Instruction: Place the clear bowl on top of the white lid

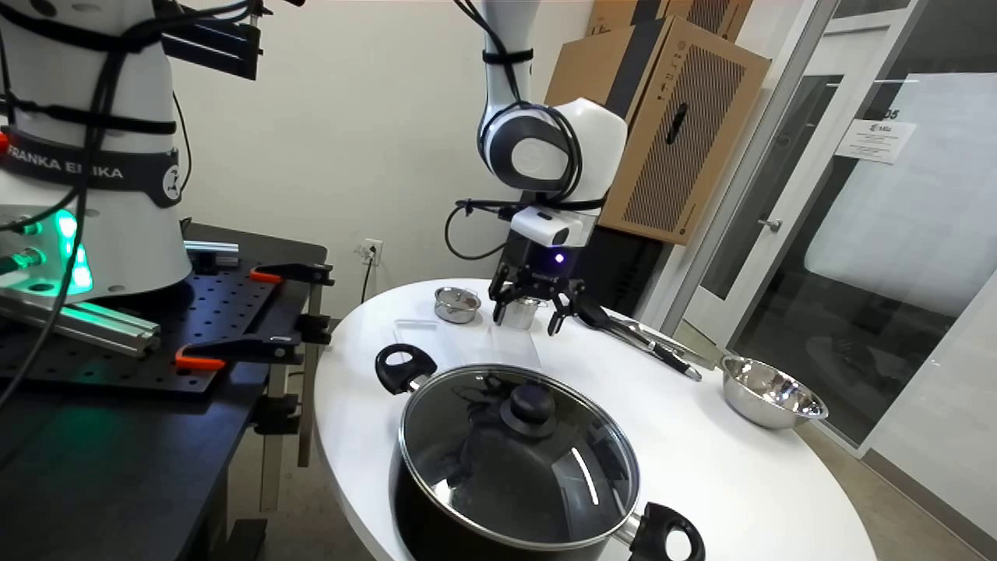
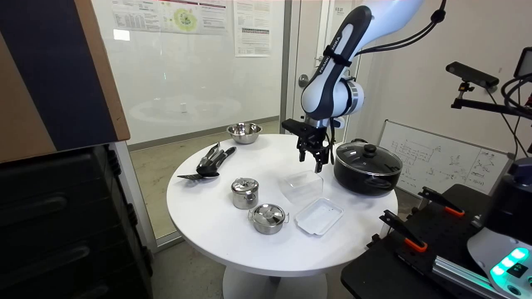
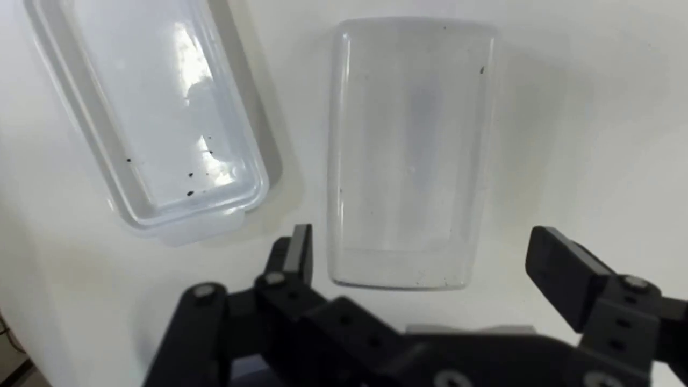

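The gripper is above the round white table, directed downward, with its two fingers set wide apart. The clear bowl, a rectangular see-through container, lies on the table; in the wrist view it is forward of the gripper, with its near end in line with the gap between the fingers. Which way its opening faces cannot be determined. The white lid, a shallow tray with a raised rim, rests flat on the table just beside the clear bowl, apart from it and at an angle to it; dark specks mark its inner surface. In an exterior view, the lidded shallow steel pot is near the white lid, and the lidded tall steel pot is just beside that pot. The black pot, closed by a glass lid, is on the opposite side of the clear bowl from the tall steel pot. Utensils lie clustered near the table edge, with the steel bowl farther along.
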You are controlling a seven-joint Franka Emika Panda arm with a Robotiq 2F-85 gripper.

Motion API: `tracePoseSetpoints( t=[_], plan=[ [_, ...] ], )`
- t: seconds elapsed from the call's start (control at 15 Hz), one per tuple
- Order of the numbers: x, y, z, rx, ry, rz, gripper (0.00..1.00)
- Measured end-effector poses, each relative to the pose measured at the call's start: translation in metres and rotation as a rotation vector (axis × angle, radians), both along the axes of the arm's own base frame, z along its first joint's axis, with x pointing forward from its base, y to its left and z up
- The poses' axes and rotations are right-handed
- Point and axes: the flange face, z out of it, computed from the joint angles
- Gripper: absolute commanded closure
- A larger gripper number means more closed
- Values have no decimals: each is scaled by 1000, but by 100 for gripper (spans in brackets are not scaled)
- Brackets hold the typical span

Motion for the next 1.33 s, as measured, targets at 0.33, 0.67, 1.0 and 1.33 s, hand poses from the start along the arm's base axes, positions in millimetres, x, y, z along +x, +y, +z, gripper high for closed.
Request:
tracePoseSetpoints(
  t=[0.33, 0.67, 1.0, 1.33],
  plan=[
    [13, 1, -24, -17, 13, -40, 0],
    [25, 5, -36, -28, 10, -65, 0],
    [31, 8, -39, -30, 6, -85, 0],
    [33, 15, -30, -15, 1, -87, 0]
  ],
)
